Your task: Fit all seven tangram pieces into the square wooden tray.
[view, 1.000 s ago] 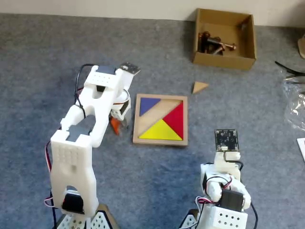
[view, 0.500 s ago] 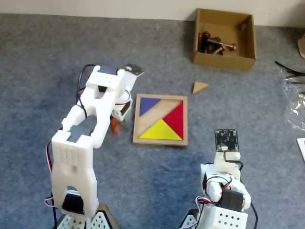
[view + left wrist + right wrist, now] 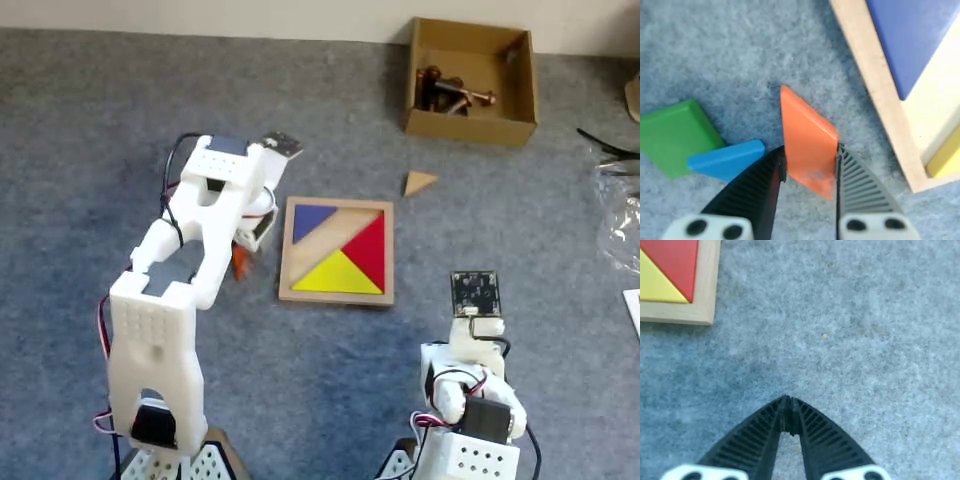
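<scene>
The square wooden tray lies mid-table and holds a blue piece, a red piece and a yellow piece. My left gripper is just left of the tray, shut on an orange parallelogram piece, whose tip shows under the arm. A green piece and a light blue piece lie on the carpet beside it. A plain wooden triangle lies beyond the tray. My right gripper is shut and empty over bare carpet near the tray's corner.
A cardboard box with small metal and wooden parts stands at the back right. Clear plastic wrap and cables lie at the right edge. Grey carpet covers the table.
The left arm has shifted slightly, and its gripper has closed on the orange piece. The right arm has not moved.
</scene>
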{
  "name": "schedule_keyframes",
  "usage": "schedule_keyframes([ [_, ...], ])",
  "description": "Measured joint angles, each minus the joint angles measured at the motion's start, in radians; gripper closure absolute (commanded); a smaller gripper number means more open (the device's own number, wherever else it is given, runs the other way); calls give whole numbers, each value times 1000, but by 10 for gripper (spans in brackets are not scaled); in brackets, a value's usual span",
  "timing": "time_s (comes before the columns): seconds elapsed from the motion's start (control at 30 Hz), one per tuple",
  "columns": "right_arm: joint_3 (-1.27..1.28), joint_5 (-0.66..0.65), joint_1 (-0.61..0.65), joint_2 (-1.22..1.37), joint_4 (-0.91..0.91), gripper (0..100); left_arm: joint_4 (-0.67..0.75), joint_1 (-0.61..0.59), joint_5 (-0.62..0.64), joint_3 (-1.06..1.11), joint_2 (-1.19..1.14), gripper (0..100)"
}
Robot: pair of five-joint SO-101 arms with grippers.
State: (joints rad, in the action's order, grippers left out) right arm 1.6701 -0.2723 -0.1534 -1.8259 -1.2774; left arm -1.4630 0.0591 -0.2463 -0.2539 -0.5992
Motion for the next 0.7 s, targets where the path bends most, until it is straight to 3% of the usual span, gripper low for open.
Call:
schedule_keyframes([
  [0.4,0,0,0,0,0,993,-216,-9,0,-281,0,989],
  [0.7,0,0,0,0,0,993,-255,44,-222,-290,0,993],
])
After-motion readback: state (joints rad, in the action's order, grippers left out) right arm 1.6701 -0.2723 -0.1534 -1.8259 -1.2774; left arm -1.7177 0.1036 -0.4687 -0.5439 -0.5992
